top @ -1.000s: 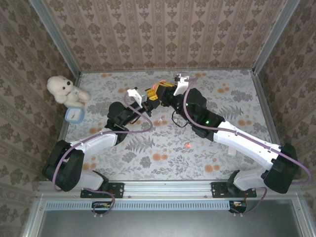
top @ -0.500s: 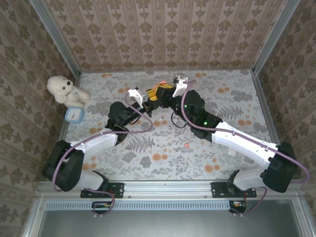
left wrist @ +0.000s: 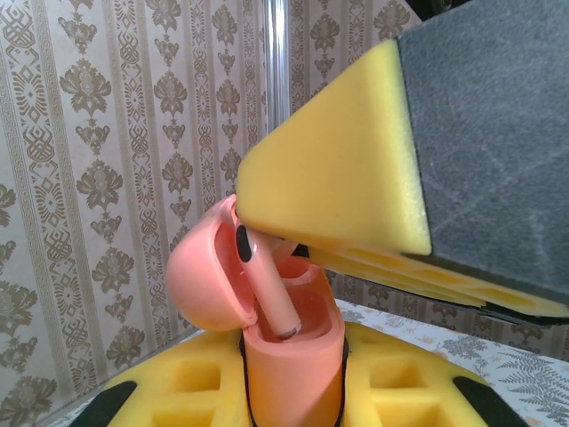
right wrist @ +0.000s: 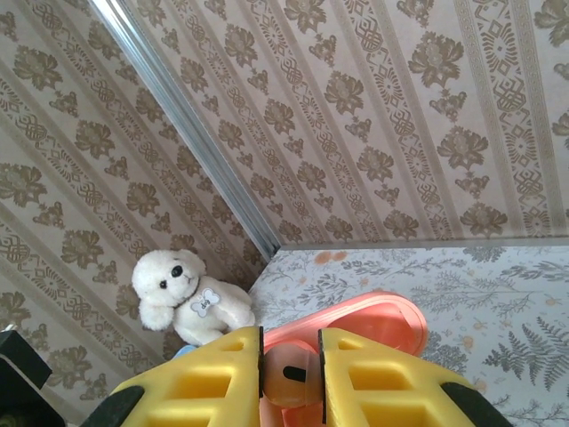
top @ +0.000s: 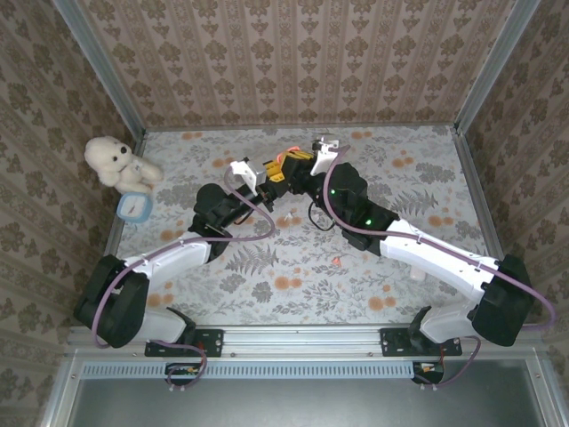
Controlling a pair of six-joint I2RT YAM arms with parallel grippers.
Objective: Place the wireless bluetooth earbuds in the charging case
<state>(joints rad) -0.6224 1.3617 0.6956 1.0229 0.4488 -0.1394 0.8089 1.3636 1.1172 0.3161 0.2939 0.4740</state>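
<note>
The left pincer (left wrist: 293, 387) is clenching the open orange charging case (left wrist: 293, 342). The right pincer (right wrist: 291, 356) is gripping an orange earbud (left wrist: 269, 289), its stem dipping inside.

Floral table (top: 427, 178) bears a white teddy (top: 111, 160), blue-rimmed object (top: 133, 205) and orange-red earbud (top: 339, 261).

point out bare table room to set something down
Bare: far right table corner, between right arm and wall; near middle between arm bases, save one loose earbud. Crowded: far centre, where left gripper meets right gripper; plush bear corner.
</note>
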